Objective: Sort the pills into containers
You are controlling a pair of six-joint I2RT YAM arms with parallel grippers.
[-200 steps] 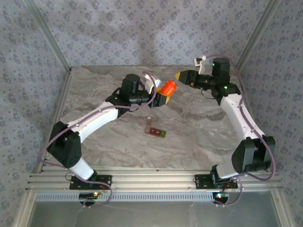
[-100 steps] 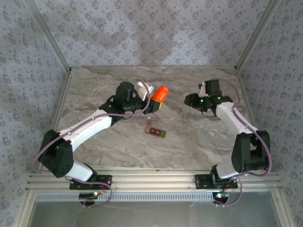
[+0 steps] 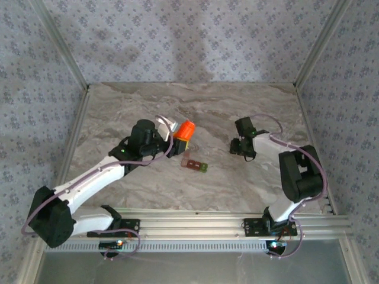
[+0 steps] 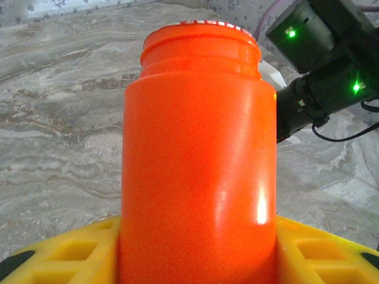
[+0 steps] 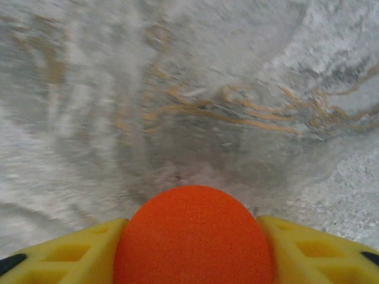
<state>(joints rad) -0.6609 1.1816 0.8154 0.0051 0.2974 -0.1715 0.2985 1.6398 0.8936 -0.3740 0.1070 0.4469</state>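
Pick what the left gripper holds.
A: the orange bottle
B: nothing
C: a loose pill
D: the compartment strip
A: the orange bottle sits clamped in the left gripper, while the strip lies free on the table.

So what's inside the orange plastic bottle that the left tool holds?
Its contents are hidden. The orange plastic bottle has opaque walls, and its neck rim points away from the left wrist camera. From above it is too small to see into.
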